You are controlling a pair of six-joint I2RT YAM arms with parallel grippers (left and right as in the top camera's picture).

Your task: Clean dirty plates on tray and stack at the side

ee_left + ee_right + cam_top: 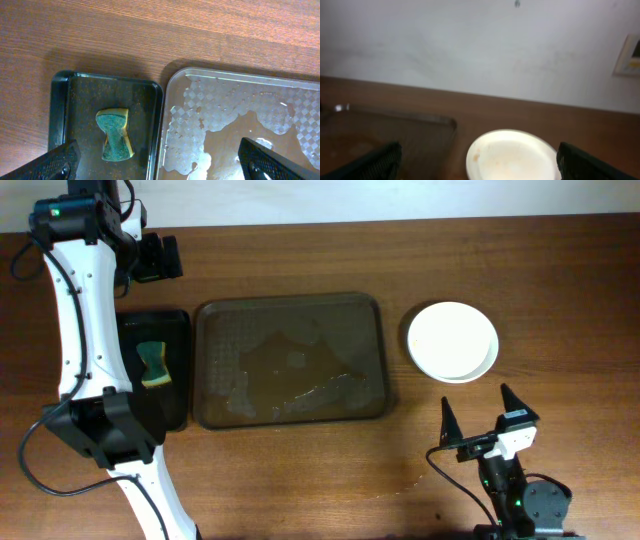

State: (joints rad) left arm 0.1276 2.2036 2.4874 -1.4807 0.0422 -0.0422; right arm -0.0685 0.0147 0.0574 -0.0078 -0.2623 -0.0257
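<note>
With the plates stacked beside the tray, sponge parked, my left gripper and right gripper hang released, empty.

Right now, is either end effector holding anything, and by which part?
Nothing is held: the left end effector and right end effector are both open and empty.

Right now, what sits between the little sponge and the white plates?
The big brown tray, wet and empty, plus a strip of bare table beside the white plates. The overhead view shows it.
</note>
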